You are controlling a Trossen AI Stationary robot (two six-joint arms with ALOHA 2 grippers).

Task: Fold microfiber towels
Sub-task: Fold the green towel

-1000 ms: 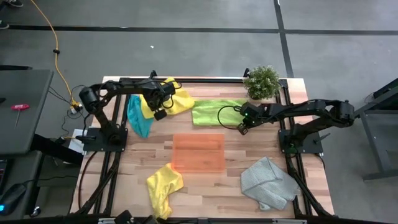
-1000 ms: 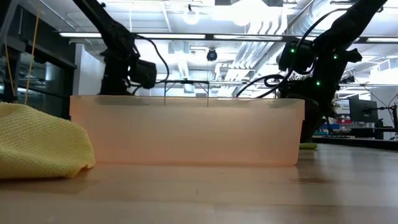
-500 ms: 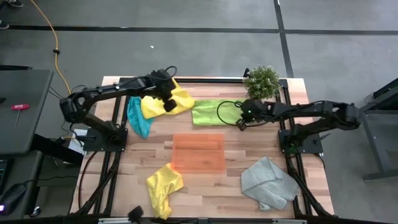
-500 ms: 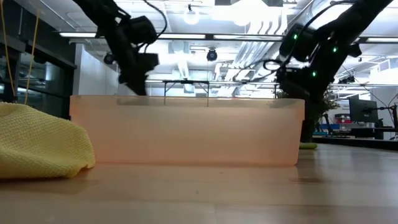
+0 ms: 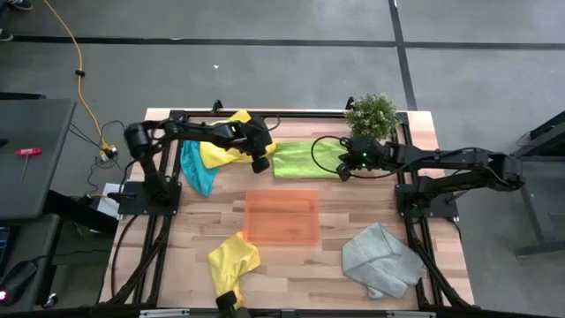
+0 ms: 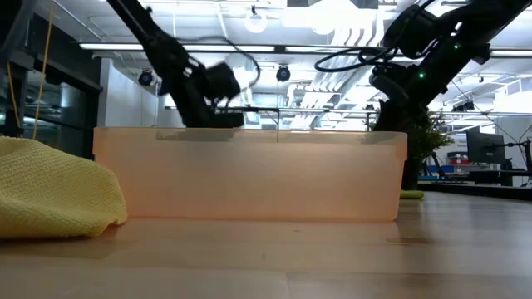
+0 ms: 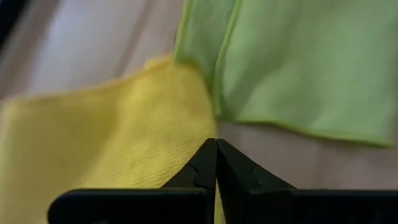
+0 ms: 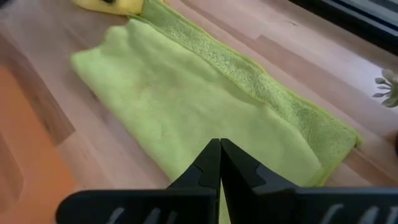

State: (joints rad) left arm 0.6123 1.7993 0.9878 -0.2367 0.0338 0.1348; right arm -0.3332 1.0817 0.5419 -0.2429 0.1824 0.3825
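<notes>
The potted plant [image 5: 372,115] is standing at the table's far edge, and the orange tray [image 5: 282,217] is lying in the middle. Both the left gripper [image 5: 261,164] and right gripper [image 5: 345,171] are clenched, holding nothing, beside the lime green towel [image 5: 305,159]. Five towels are lying around: two yellow [image 5: 231,265], one teal-blue [image 5: 196,168], one lime, one grey [image 5: 381,260].

Five towels [image 5: 306,159], one tray [image 5: 282,217], one plant [image 5: 372,116].
</notes>
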